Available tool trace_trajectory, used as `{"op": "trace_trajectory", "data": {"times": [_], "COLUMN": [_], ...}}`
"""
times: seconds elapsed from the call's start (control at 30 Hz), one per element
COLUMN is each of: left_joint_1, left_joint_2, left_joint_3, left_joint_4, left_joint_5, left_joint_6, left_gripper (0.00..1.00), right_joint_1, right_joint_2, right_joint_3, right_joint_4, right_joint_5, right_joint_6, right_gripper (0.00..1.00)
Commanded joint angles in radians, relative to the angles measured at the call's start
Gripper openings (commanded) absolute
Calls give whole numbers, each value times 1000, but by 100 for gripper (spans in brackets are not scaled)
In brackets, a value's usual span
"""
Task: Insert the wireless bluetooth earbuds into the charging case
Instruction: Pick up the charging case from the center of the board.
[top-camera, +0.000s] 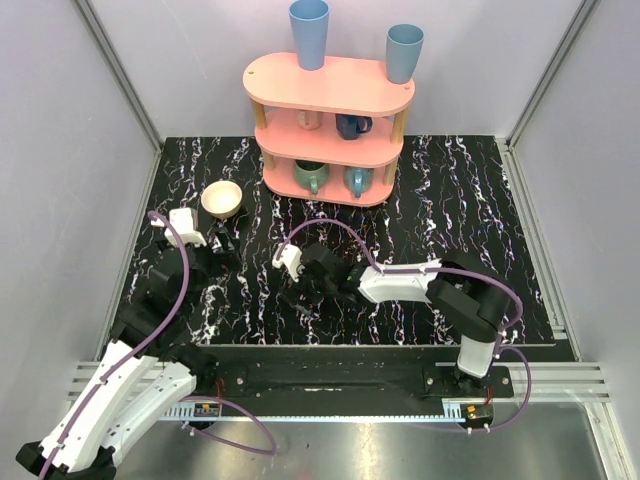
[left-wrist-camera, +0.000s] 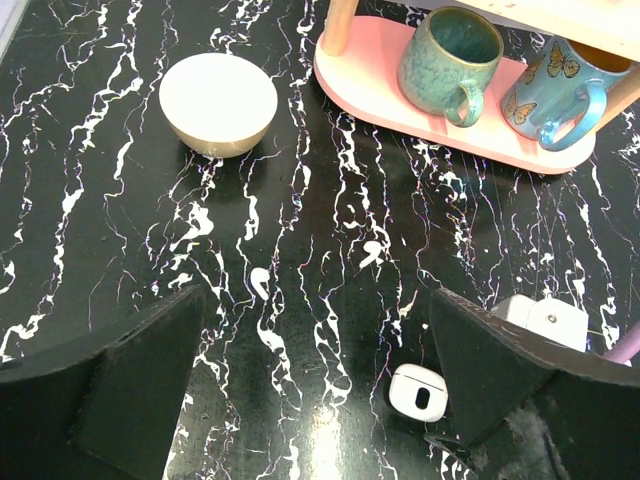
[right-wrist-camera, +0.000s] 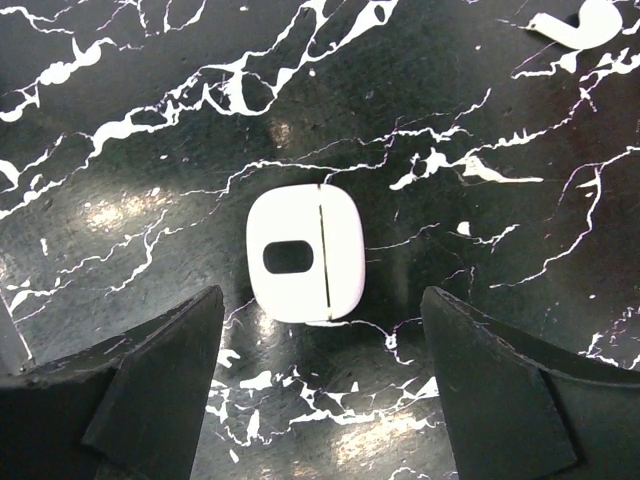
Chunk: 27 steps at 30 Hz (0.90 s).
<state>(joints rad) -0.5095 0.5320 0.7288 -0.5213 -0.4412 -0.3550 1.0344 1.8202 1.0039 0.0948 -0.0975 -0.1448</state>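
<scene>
Charging case (right-wrist-camera: 306, 257) single, two earbuds (right-wrist-camera: 585, 25), one bowl (left-wrist-camera: 218, 103)

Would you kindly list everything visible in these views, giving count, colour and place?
charging case: 1, white, on the table below the right claw
earbuds: 2 visible, white, on the table apart from the case
bowl: 1, cream, far left of the table
shelf: 1, pink, three tiers, back of the table
tumblers: 2, blue, top tier
mugs: 4; pink and dark blue on the middle tier, green and teal on the bottom tier
table: 1, black with white veins
left claw: 1, black, open
right claw: 1, black, open
</scene>
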Motion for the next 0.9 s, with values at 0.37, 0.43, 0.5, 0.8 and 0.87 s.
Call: {"op": "trace_trajectory", "data": {"times": [0.37,0.43,0.5,0.8,0.87], "left_joint_1": [14,16,17,19,19], "left_joint_2": [2,6,9,0,2], "left_joint_3": [-11,-11,-9,-19,-17], "left_joint_4": [63,66,67,83,84], "left_joint_5": [50,55,62,53,56], "left_joint_6": [11,11,11,8,7], "left_gripper": [99,99,99,99,99], "right_joint_1": [21,21,21,21,21], "right_joint_2": [44,48,53,71,73], "right_joint_3": [44,48,50,44,44], "right_joint_4": [43,33,29,37,40], "right_joint_5": [19,24,28,22,21], "right_joint_6": [-18,-16,-15,-1,1], "right_gripper": [73,71,69,64,64]}}
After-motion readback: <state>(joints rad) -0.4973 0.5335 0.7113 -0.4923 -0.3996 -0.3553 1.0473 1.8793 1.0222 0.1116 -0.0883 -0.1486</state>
